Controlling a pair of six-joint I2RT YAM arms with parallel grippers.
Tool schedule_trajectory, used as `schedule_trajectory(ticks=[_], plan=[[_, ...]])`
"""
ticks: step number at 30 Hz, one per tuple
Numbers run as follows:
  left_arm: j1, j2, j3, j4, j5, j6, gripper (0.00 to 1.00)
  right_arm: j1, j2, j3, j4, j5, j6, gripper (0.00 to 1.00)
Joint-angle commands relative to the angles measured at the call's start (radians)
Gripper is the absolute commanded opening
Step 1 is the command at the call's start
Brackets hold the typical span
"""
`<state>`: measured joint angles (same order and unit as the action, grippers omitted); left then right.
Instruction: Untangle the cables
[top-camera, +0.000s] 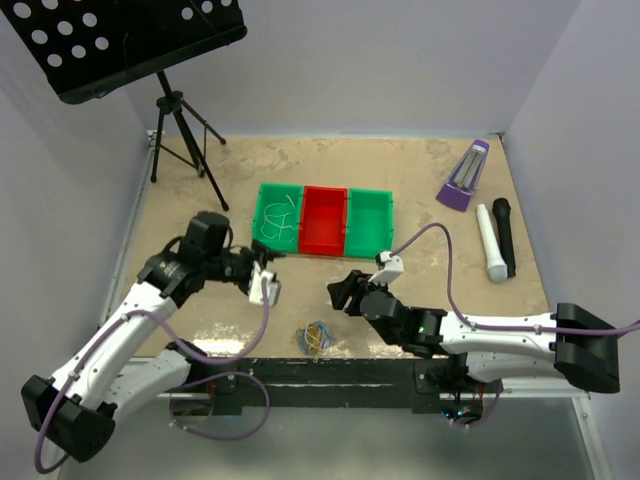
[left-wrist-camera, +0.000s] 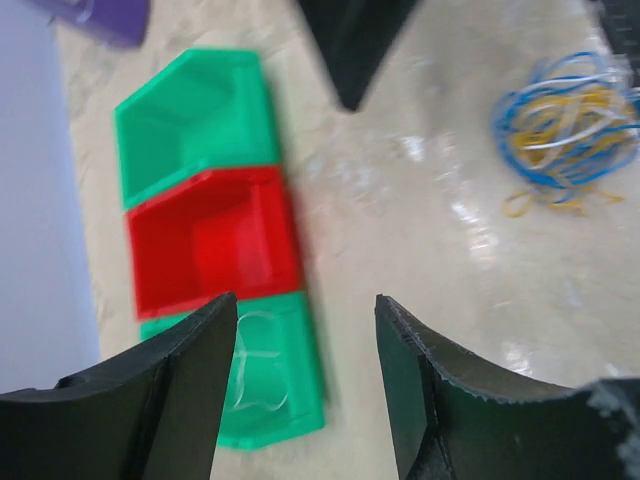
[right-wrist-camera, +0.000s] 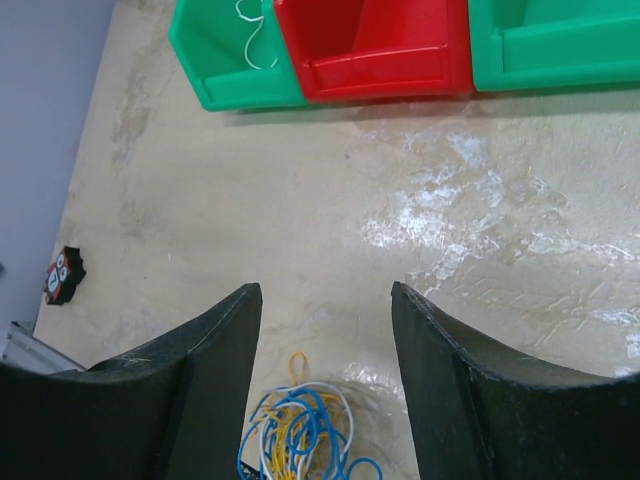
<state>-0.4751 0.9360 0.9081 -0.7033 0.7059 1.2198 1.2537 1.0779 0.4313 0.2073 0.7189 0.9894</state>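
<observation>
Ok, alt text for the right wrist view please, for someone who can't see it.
The right gripper, jaws open and empty, frames a tangle of blue, yellow and white cables at the bottom edge, on the tan table. Beyond stand a green bin holding a white cable, a red bin and another green bin.

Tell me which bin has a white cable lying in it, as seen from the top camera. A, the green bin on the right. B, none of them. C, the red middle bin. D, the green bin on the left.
D: the white cable lies looped inside the left green bin, while the red bin and the right green bin show only bare floors.
</observation>
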Motion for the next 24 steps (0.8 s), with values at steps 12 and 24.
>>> schedule_trajectory(ticks=[12, 24], plan=[[-0.155, 0.159, -0.212, -0.153, 0.279, 0.803, 0.52, -0.005, -0.035, -0.011, -0.068, 0.01, 0.101, 0.59], [-0.263, 0.276, -0.216, -0.081, 0.29, 0.992, 0.48, -0.005, -0.007, -0.009, -0.042, -0.006, 0.098, 0.59]])
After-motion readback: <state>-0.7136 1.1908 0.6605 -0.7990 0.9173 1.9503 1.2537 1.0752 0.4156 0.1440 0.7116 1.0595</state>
